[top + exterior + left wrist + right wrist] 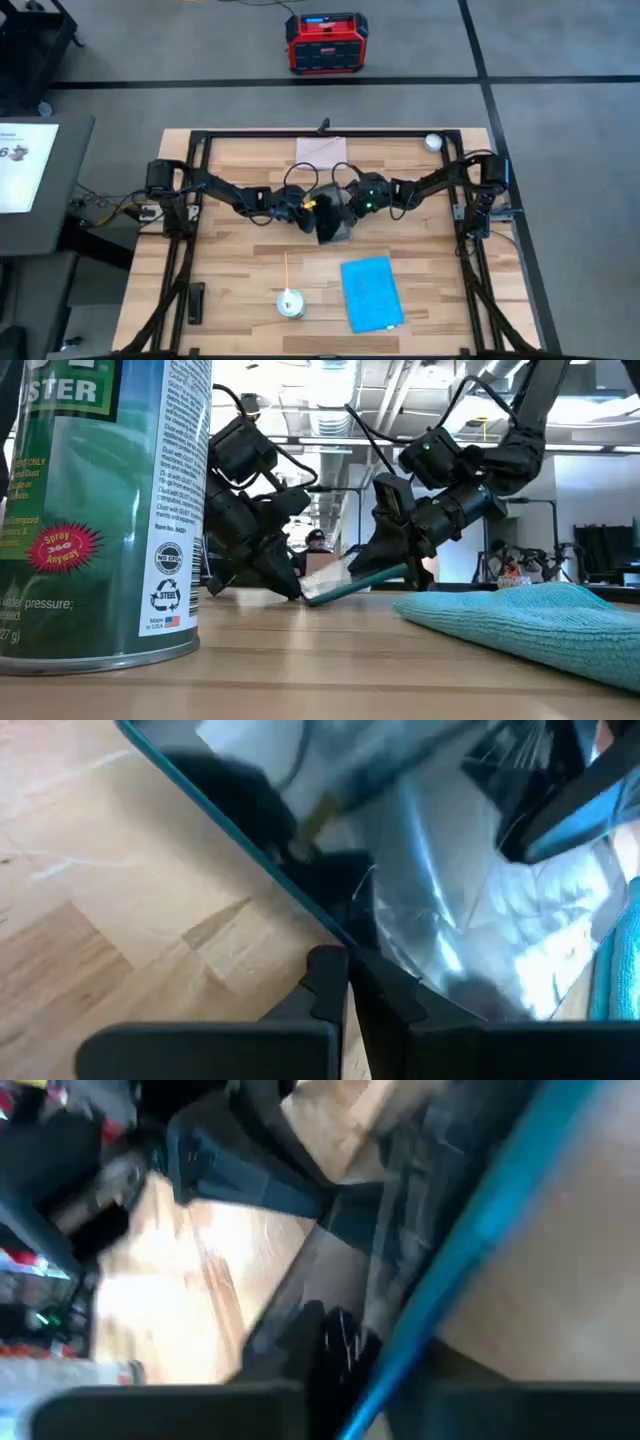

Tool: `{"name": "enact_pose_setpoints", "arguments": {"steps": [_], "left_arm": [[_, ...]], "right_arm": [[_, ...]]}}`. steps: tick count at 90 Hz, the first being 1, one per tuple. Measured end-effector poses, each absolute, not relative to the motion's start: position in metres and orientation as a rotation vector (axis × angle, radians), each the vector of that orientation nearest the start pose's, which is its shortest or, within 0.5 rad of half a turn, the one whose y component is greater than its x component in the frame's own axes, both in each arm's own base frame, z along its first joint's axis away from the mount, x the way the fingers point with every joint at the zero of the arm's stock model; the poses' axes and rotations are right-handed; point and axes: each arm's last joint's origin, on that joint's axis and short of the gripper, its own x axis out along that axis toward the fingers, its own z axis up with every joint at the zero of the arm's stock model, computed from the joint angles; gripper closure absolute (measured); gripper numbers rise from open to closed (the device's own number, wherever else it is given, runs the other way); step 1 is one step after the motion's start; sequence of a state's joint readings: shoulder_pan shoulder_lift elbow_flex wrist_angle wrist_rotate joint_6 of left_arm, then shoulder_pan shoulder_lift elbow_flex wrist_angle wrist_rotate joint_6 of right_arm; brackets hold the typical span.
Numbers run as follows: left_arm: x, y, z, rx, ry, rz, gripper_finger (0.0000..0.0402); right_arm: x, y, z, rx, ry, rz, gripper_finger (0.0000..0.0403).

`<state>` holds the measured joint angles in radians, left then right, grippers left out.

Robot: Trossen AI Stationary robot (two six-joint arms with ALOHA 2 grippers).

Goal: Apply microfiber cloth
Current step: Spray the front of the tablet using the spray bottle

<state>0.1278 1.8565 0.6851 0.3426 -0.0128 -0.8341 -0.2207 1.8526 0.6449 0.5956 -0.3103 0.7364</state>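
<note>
From the high view I see both arms meeting at the middle of the wooden table (240, 260). Between them they carry the black glossy tablet (331, 222), tilted, one edge low toward the left arm and the other raised toward the right arm, as the low view shows.

Left gripper (305, 208): at the tablet's left edge. In the left wrist view its two dark fingers (330, 982) sit nearly together with the tablet's thin edge pinched between them, so I read it as clenched on the tablet.

Right gripper (350, 205): at the tablet's opposite side, close against it. In the low view it looks clamped over the raised edge; the right wrist view is blurred, showing the teal-tinted edge (470, 1230) running across, and I can't make out the fingers themselves, so I cannot tell its state for sure.

The microfiber cloth (371, 292) lies flat on the table near the front edge, right of centre, well apart from both grippers and touched by neither. In the low view it is the blue mound at the near right.

Other items: a spray can (290, 303) stands left of the cloth, with a thin straw beside it. A pale sheet (321, 150) lies at the far edge, a small white ball (433, 142) at the far right corner, a dark object (197, 302) at front left. A red and black box (327, 42) sits on the floor beyond.
</note>
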Motion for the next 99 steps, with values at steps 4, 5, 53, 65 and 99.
{"name": "enact_pose_setpoints", "arguments": {"steps": [4, 5, 53, 65, 99], "left_arm": [[0.309, 0.038, 0.084, -0.818, 0.71, 0.465, 0.0402], [0.309, 0.038, 0.085, -0.815, 0.706, 0.462, 0.0402], [0.306, 0.031, 0.144, -0.535, 0.556, 0.28, 0.0401], [0.303, 0.02, 0.173, -0.471, 0.452, 0.148, 0.0401], [0.252, -0.009, 0.25, -0.178, 0.319, 0.082, 0.0401]], "right_arm": [[0.309, -0.061, 0.095, 0.863, 0.597, -0.133, 0.0362], [0.309, -0.061, 0.095, 0.858, 0.595, -0.132, 0.0362], [0.303, -0.062, 0.158, 0.36, 0.391, -0.214, 0.0389], [0.293, -0.061, 0.17, 0.264, 0.416, -0.391, 0.0391], [0.267, -0.024, 0.223, 0.176, 0.307, -0.51, 0.0391]]}}
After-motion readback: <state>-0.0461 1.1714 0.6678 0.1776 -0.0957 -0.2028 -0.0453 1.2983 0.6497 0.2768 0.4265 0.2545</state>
